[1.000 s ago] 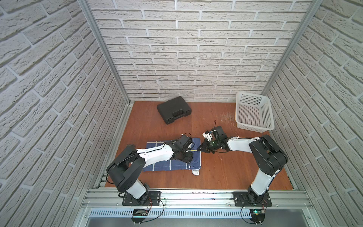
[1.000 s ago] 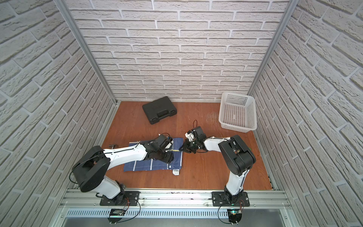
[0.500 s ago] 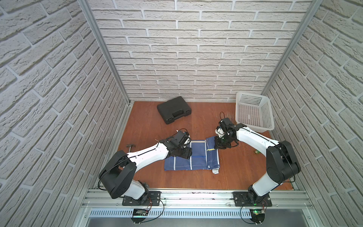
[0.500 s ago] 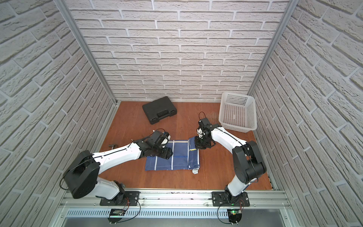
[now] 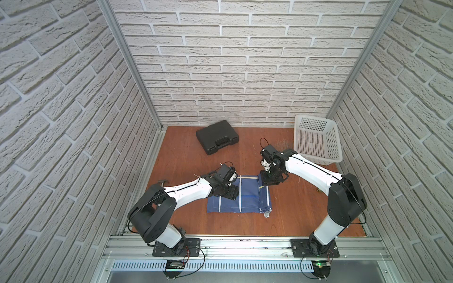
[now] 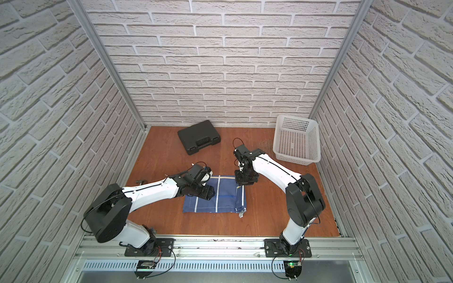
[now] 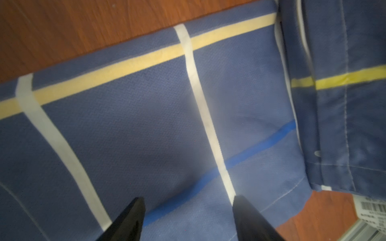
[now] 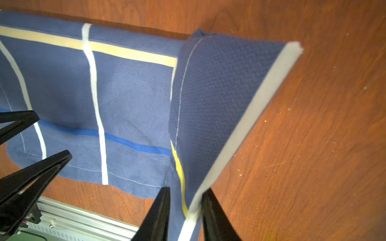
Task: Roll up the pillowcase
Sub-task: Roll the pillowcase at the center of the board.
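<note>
Right pincer [image 8: 184,194] has the edge of the blue cloth pillowcase with thin white lines and one yellow stripe [image 5: 235,199] between its two fingers. I cannot tell if it is squeezing the cloth or letting it go. The left pincer [image 7: 187,205] has its fingers wide apart over the flat part and holds nothing.

The pillowcase lies near the front edge of the brown wooden worktop [image 5: 301,210], about in the middle. I think only a little of the job is done. The end by the right arm is turned over one time into a narrow flap [image 5: 265,198]. Most of the cloth is flat, so it needs many more turns to be a roll.

In both top views the arms cover the fingertips and the back corner of the cloth by the left arm. I cannot see if the left fingers touch the cloth. The small white label [image 5: 266,215] at the front corner is too blurry to read.
</note>
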Robot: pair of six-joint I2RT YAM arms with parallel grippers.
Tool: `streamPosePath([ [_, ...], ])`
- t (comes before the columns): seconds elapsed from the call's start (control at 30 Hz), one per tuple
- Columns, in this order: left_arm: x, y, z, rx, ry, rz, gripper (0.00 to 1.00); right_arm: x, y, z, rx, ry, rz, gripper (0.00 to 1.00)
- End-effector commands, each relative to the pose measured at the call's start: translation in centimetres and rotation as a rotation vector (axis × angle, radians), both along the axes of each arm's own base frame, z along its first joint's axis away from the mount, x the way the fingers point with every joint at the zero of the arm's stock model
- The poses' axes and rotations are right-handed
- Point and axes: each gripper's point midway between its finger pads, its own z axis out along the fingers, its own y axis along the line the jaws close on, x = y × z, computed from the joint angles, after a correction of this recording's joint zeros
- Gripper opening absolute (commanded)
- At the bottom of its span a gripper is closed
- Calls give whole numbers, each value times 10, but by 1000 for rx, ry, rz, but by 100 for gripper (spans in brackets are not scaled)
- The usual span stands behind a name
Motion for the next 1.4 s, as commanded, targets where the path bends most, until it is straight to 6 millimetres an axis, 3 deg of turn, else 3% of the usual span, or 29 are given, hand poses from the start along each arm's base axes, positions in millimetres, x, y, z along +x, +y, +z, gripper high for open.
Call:
streamPosePath([
  [0.0, 1, 2, 1, -21, -19, -2, 71, -5, 15, -2, 2, 28, 16, 25],
  [0.4, -3, 14, -3, -19, -25, 23, 72, -10, 56, -7, 0, 49, 134, 16],
  [0.67, -4, 17, -14, 3, -11, 15, 71, -20, 73, -11, -2, 80, 214, 12],
  [1.07, -4, 29, -31, 112, 8, -10, 70, -34, 57, 4, -48, 99, 309, 4],
  [1.23, -5, 30, -37, 121, 16, -10, 69, -41, 52, 1, -72, 133, 358, 3],
  [1.37, -4, 29, -36, 115, 18, -8, 69, -42, 62, -2, -60, 140, 377, 3],
])
